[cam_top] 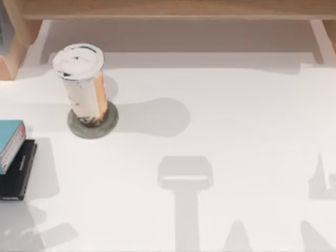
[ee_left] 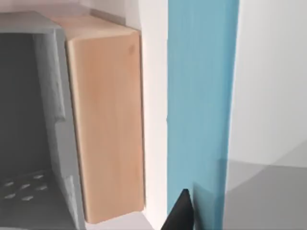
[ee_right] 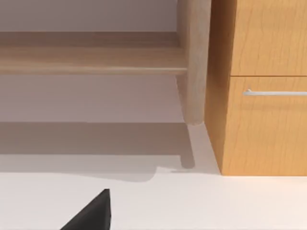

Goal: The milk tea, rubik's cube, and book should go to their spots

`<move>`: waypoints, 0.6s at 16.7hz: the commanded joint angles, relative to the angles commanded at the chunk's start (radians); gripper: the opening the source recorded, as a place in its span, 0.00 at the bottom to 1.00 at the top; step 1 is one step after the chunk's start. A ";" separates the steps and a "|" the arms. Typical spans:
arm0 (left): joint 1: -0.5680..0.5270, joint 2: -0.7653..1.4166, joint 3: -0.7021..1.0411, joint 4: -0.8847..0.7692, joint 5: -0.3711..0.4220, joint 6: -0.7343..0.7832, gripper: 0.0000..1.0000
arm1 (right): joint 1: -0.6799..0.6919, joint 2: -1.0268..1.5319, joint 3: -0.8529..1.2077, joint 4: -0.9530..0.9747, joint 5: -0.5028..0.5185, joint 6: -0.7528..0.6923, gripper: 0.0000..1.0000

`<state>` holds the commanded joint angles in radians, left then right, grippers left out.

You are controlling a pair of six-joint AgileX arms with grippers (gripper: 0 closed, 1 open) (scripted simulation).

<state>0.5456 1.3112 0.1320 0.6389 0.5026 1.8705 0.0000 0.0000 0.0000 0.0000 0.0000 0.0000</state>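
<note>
Looking out from your left claw (ee_left: 178,213), you see one dark fingertip at the frame's edge, and right beside it the teal cover of the book (ee_left: 201,105); whether the claw is apart or together you cannot tell, and the same goes for your right claw (ee_right: 91,213), of which a dark tip alone shows over bare white surface (cam_top: 236,121).

Just past the book from the left claw stands a pale wooden panel (ee_left: 105,120) with a grey box-like recess (ee_left: 29,120) behind it. Ahead of the right claw are a wooden shelf rail (ee_right: 91,60), a rounded wooden leg (ee_right: 194,62) and a drawer front (ee_right: 268,120) with a metal handle.

Judging progress: the milk tea (cam_top: 84,86) stands upright on the round grey coaster (cam_top: 92,126), so that part looks done. The book lies on top of the black slab (cam_top: 18,176) at the surface's left edge, and seems placed too, though it sits a little askew on it. The cube and its spot remain for you to find, so that is likely what is left.

Nothing stands between the claws and the open middle of the surface; the cup is the one tall thing you could knock if you sweep the left arm across.
</note>
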 joint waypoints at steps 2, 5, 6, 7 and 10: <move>0.005 0.016 -0.046 0.010 0.005 0.027 0.00 | 0.000 0.000 0.000 0.000 0.000 0.000 1.00; 0.007 0.024 -0.057 0.012 0.006 0.034 0.00 | 0.000 0.000 0.000 0.000 0.000 0.000 1.00; 0.007 0.024 -0.057 0.012 0.006 0.034 0.00 | 0.000 0.000 0.000 0.000 0.000 0.000 1.00; 0.007 0.024 -0.057 0.012 0.006 0.034 0.00 | 0.000 0.000 0.000 0.000 0.000 0.000 1.00; 0.000 0.026 -0.047 0.024 0.004 0.033 0.00 | 0.000 0.000 0.000 0.000 0.000 0.000 1.00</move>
<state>0.5458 1.3368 0.0853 0.6630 0.5062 1.9040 0.0000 0.0000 0.0000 0.0000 0.0000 0.0000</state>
